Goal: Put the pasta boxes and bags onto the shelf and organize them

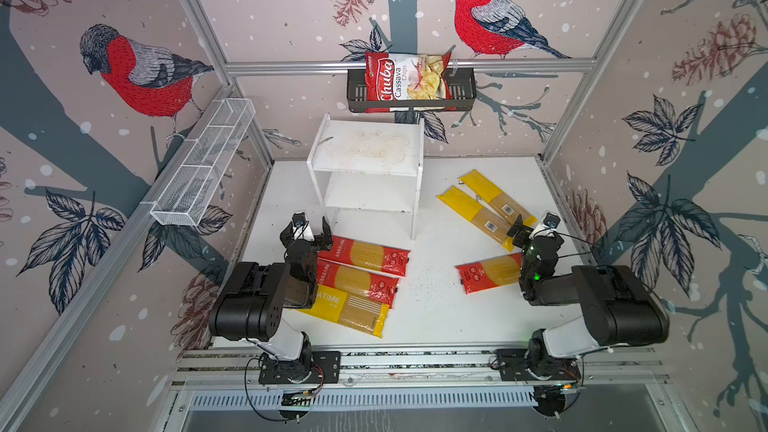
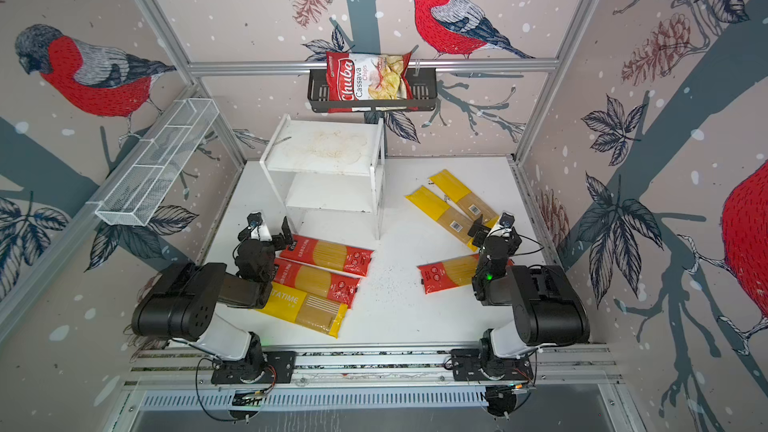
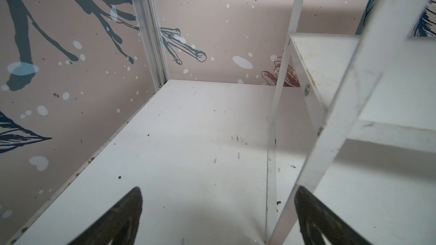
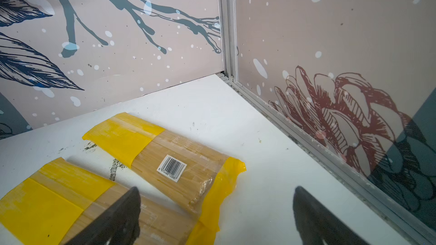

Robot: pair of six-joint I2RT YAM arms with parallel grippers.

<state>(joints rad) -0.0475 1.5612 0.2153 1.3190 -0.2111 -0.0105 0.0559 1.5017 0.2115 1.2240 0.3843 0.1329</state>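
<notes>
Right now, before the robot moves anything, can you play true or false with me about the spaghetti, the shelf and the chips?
1. The small white two-tier shelf holds no pasta yet. True.
2. The red-and-white chips bag lies on the shelf. False: it stands in the black wall basket.
3. The left gripper and the right gripper are both open and empty. True.
4. The three red-ended spaghetti packets all lie together. False: two lie side by side on the left gripper's side, and the third lies apart on the right gripper's side.
5. Two yellow spaghetti packets with barcodes lie side by side. True.
</notes>
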